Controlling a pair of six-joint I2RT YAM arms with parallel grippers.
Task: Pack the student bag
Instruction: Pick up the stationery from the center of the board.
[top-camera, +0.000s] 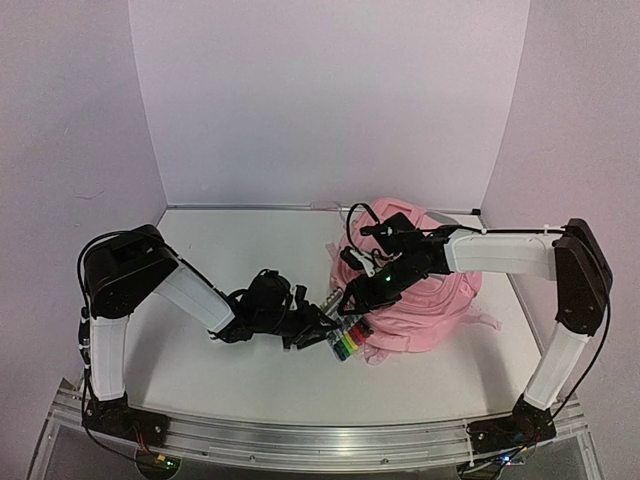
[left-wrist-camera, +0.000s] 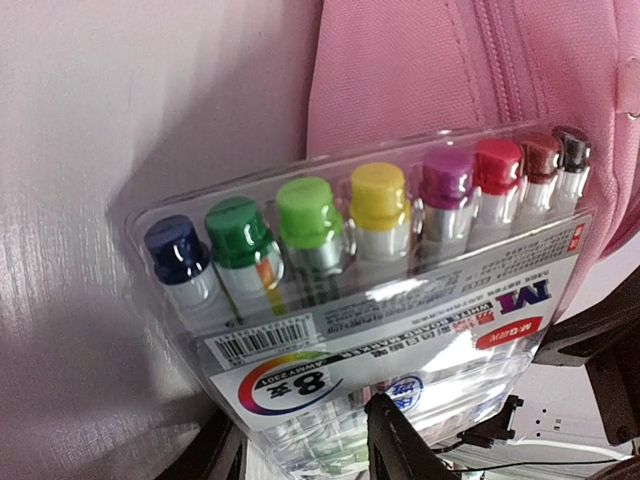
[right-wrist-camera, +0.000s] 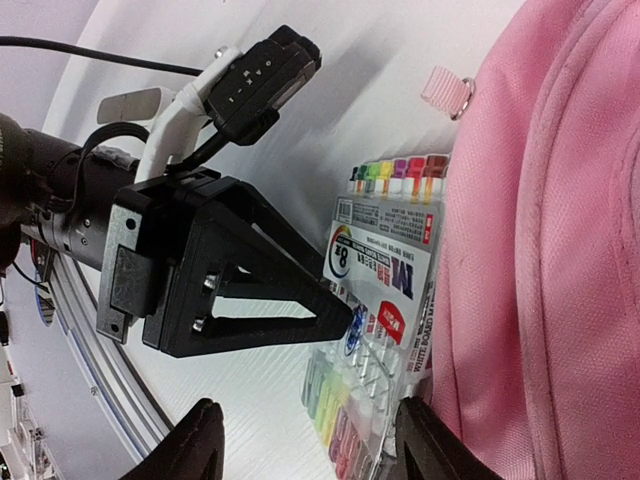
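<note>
Left end effector (top-camera: 318, 323) pinches a clear eight-marker pack (left-wrist-camera: 380, 300), the pink student bag (top-camera: 430, 315) just beyond its fingertips and the right end effector (right-wrist-camera: 315, 440) spread around the pack's end; loading in hand, and the next move apparently needs an open pocket.

Slumped pink student bag (top-camera: 432, 315), right side

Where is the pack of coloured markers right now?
In the top view the marker pack sits near the centre, held in the left gripper, right beside the left edge of the student bag.
</note>
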